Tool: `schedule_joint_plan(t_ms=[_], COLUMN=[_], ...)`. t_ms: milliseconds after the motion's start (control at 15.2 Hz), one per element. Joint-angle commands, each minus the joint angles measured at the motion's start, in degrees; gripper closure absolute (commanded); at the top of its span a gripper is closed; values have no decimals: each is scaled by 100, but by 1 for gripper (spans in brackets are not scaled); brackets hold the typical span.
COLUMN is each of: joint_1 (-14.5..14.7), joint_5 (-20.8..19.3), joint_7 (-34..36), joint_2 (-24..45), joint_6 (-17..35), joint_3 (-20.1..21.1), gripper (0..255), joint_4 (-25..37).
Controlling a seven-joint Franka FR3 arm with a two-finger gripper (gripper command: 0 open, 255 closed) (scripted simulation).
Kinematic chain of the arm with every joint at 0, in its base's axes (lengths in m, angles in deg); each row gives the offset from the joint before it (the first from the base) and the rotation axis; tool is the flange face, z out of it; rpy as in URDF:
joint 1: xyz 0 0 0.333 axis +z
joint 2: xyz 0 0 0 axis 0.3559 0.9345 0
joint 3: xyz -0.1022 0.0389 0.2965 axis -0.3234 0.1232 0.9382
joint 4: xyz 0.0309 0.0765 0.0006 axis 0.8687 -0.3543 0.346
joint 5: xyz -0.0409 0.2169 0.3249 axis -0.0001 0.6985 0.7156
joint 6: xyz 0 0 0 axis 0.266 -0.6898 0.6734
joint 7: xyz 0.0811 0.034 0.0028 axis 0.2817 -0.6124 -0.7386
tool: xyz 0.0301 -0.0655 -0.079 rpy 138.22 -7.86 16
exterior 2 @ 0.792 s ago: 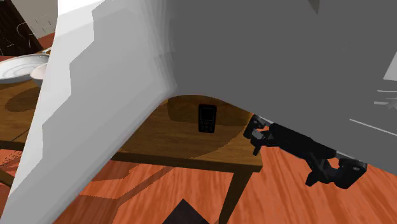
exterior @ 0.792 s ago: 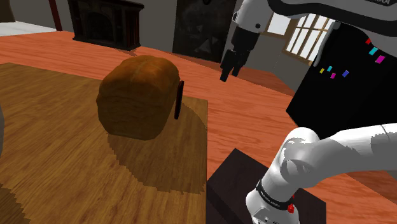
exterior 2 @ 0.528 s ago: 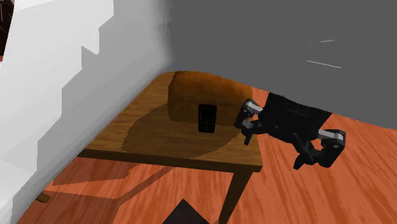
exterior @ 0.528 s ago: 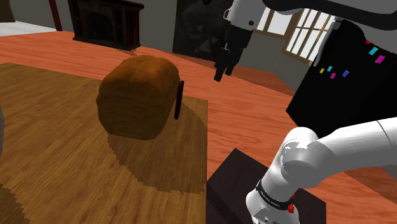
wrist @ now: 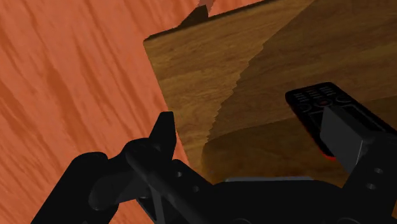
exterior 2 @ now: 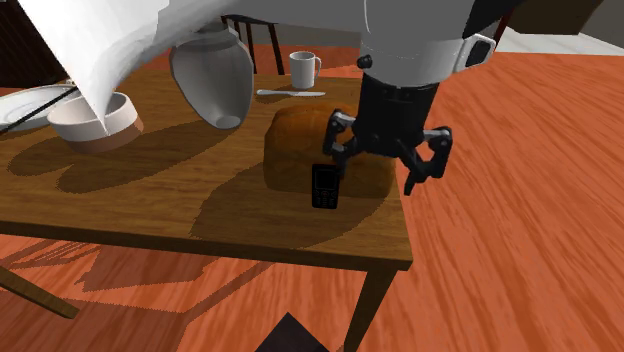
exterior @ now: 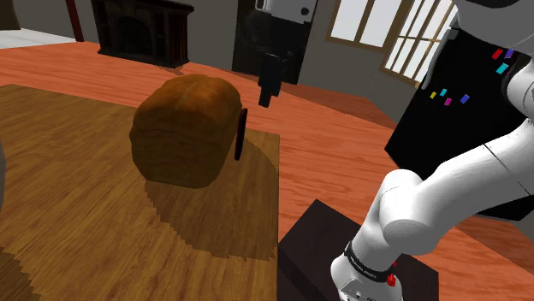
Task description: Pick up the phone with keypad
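Observation:
A black keypad phone (exterior 2: 324, 187) stands on the wooden table (exterior 2: 150, 200), leaning against the end of a brown bread loaf (exterior 2: 295, 140). In the shoulder view the phone (exterior: 241, 134) is a thin dark edge beside the loaf (exterior: 184, 128). My black gripper (exterior 2: 381, 165) hangs open just above the loaf's end near the table's corner, a little above and beside the phone, touching nothing. In the wrist view the phone (wrist: 313, 105) lies just beyond one fingertip of the gripper (wrist: 251, 133). In the shoulder view the gripper (exterior: 267, 92) points down, above and behind the phone.
Farther along the table are a white bowl (exterior 2: 95, 118), a plate (exterior 2: 20, 105), a pale jug (exterior 2: 212, 75), a mug (exterior 2: 305, 70) and a spoon (exterior 2: 290, 93). The table edge (exterior: 278, 197) drops to red-brown wooden floor (exterior 2: 520, 200). My stand (exterior: 342, 248) is nearby.
The arm swung toward the shoulder view's left, carrying the gripper from over the floor to above the loaf's end and the phone. It no longer blocks the second exterior view.

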Motion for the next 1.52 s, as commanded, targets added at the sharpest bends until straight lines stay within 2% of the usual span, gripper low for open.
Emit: schedule_joint_plan(t_ms=[0, 330, 924, 990, 1452], joint_1=[158, 483, 501, 499, 495], joint_5=[83, 209, 245, 243, 239], joint_7=[-98, -347, -396, -405, -412], joint_2=[298, 1004, 825, 822, 830], joint_6=[-63, -309, 272, 276, 272], joint_3=[155, 488, 499, 494, 488], gripper=[0, 0, 0, 255, 255], joint_4=[277, 1041, 281, 274, 284])
